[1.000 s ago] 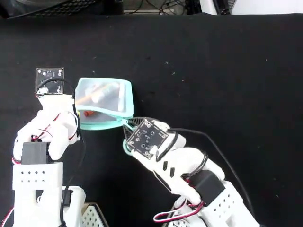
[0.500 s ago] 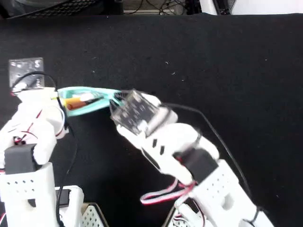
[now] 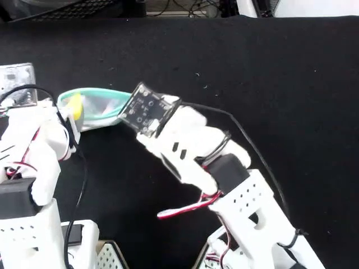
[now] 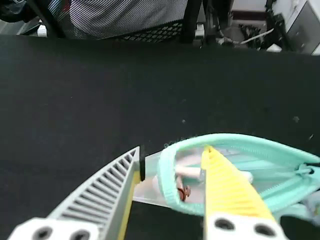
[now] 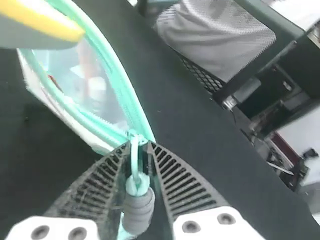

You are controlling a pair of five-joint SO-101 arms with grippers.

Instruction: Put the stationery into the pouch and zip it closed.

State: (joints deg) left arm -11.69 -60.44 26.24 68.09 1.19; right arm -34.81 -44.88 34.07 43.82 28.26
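Two grippers are sharing what I judge to be the zipping step: the stationery [image 4: 186,172] is already lying inside the pouch [image 3: 98,106], whose mouth is gaping along most of its length.

Nearest, the right gripper [image 5: 136,146] is pinching the zipper pull [image 5: 134,175] at the pouch's right end. Its jaws are standing almost together, with only the thin tab between them.

To the left, the left gripper [image 4: 172,150] is at the pouch's left end. Its jaws are standing moderately apart, one outside the end wall and the yellow-padded one over the open mouth, and they are opening around the bulky end.

The pouch is sitting mouth upward between the two grippers, over the left part of the black table [image 3: 252,67], which is stretching away to the far side.

Next, the pull probably needs drawing leftward along the teeth toward the left gripper, with that gripper holding the fabric taut so the slider runs without snagging.
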